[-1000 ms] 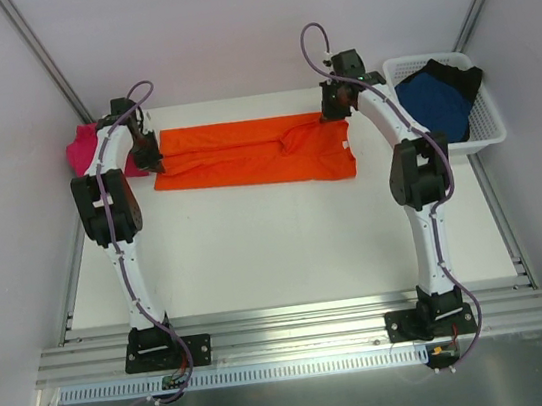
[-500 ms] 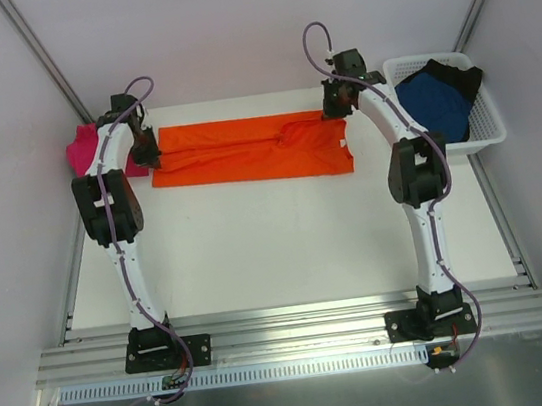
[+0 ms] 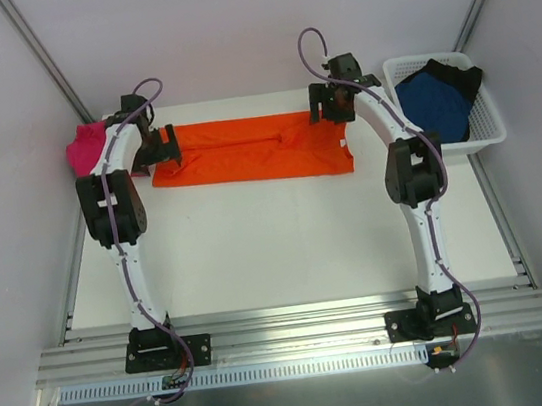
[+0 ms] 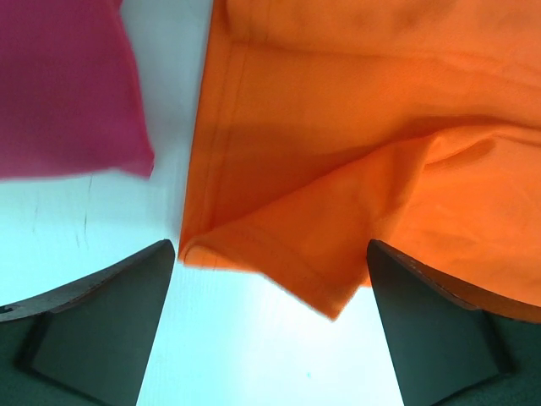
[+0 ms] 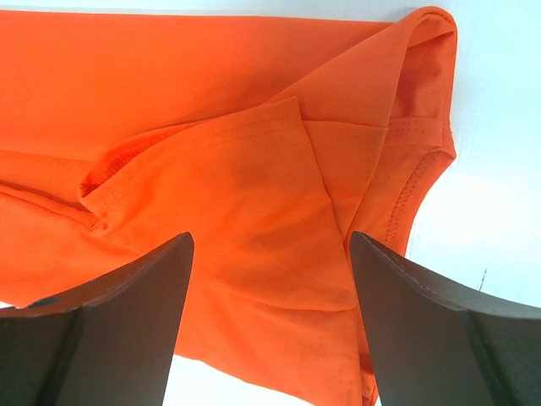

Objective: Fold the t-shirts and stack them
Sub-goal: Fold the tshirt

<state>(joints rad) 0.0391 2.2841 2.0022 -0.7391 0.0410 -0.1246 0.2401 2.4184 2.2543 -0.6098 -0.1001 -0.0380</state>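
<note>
The orange t-shirt (image 3: 254, 150) lies folded in a long strip along the far side of the table (image 3: 278, 252); I see the left gripper (image 4: 269, 249) and right gripper (image 5: 270, 237) both spread wide and empty over its ends. My worry is the next pinch; the right may catch only the loose sleeve flap (image 5: 211, 144) and pull the fold open; the left could snag the magenta shirt (image 4: 68, 85) just beside.

Orange t-shirt (image 3: 254, 150): flat along far edge of table (image 3: 258, 255).
Pink t-shirt (image 3: 85, 148): far left corner.
Left gripper (image 3: 166, 145): above orange t-shirt's left end.
Right gripper (image 3: 328, 106): above its right end.
</note>
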